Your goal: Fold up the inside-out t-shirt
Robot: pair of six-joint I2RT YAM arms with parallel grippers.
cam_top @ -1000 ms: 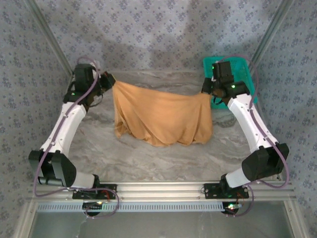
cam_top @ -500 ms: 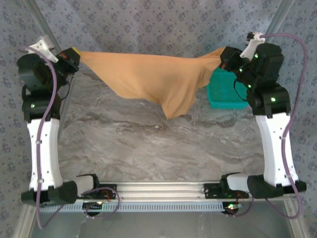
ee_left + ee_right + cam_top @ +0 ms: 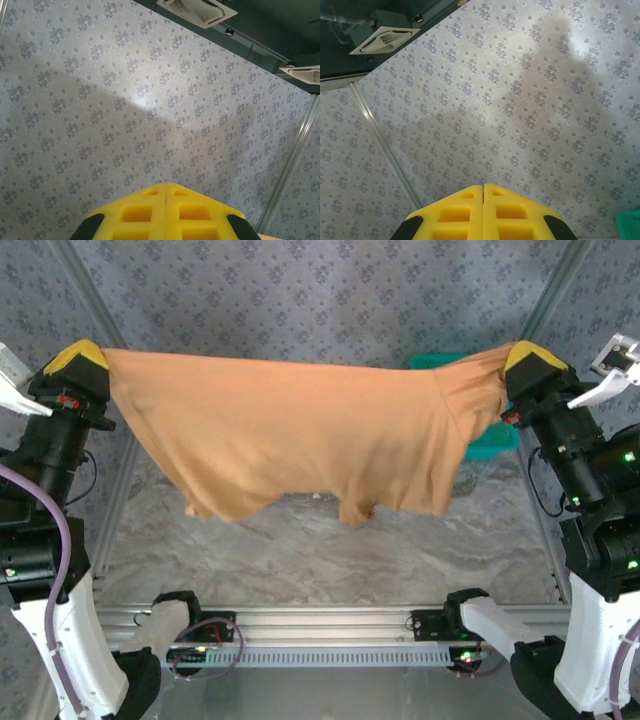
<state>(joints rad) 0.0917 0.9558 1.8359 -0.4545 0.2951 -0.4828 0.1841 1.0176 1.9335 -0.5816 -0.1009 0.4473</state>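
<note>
The orange-tan t-shirt [image 3: 300,430] hangs spread wide in the air, high above the marble table [image 3: 300,550]. My left gripper [image 3: 82,358] holds its left top corner and my right gripper [image 3: 528,358] holds its right top corner, both raised close to the top camera. The lower hem sags unevenly, lowest near the middle. In the left wrist view the yellow fingers [image 3: 135,212] are pressed together, pointing at the patterned wall; a sliver of the cloth [image 3: 270,236] shows at the bottom right. The right wrist view shows its yellow fingers [image 3: 510,212] pressed together too.
A teal basket [image 3: 490,440] sits at the back right of the table, partly hidden behind the shirt; its corner [image 3: 627,225] shows in the right wrist view. Patterned walls and metal frame posts [image 3: 545,300] enclose the table. The arm bases [image 3: 330,630] sit along the near rail.
Both arms have lifted far up and spread apart. The shirt went from hanging low over the table between both grippers to a wide stretched sheet held clear of it.
</note>
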